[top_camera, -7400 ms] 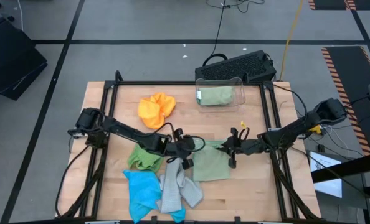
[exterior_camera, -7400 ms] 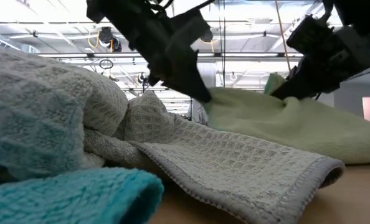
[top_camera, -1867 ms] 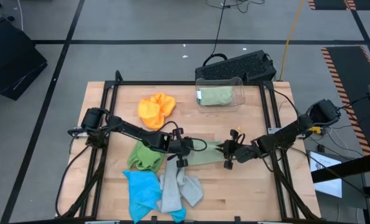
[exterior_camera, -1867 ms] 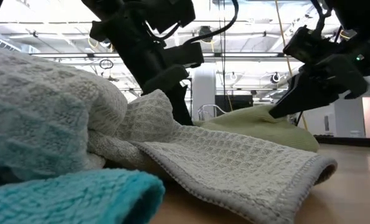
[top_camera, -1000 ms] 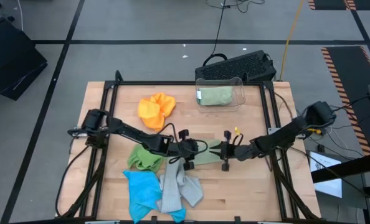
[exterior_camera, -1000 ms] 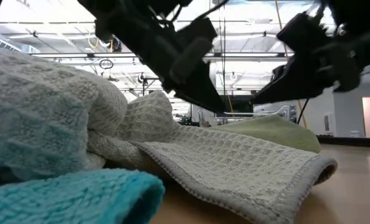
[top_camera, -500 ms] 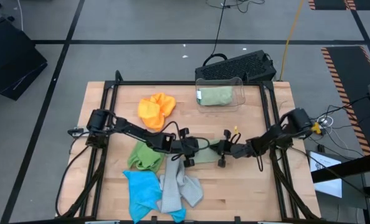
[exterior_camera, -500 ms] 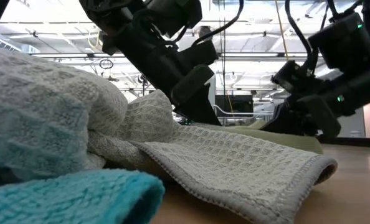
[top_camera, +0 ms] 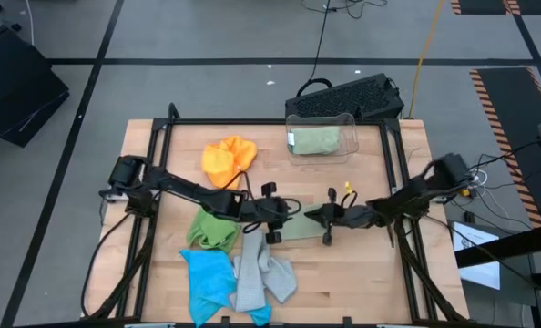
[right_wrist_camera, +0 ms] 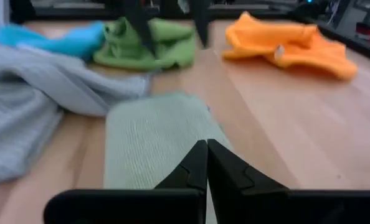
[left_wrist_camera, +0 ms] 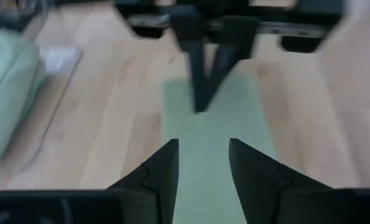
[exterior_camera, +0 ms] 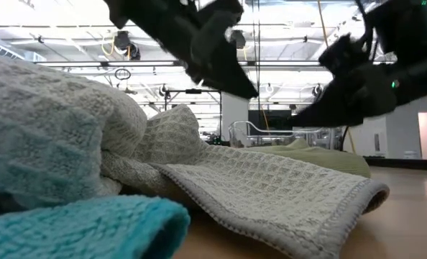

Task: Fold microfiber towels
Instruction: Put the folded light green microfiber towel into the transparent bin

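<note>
One pale green towel (top_camera: 300, 228) lies folded into a narrow strip mid-tabletop between the half-open, empty left hand (top_camera: 272, 217) and the closed, empty right hand (top_camera: 325, 219). We judge the orange, green, blue and grey towels (top_camera: 263, 281) still unfolded.

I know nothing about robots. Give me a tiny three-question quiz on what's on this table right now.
1. True or false: the orange towel lies inside the clear bin.
2. Which towel lies between the left gripper and the right gripper? A. blue B. pale green C. orange
3. Fill in: the right gripper's fingers are ____.

Key: 1 false, it lies on the bare table. 2 B, the folded pale green towel. 3 shut.
</note>
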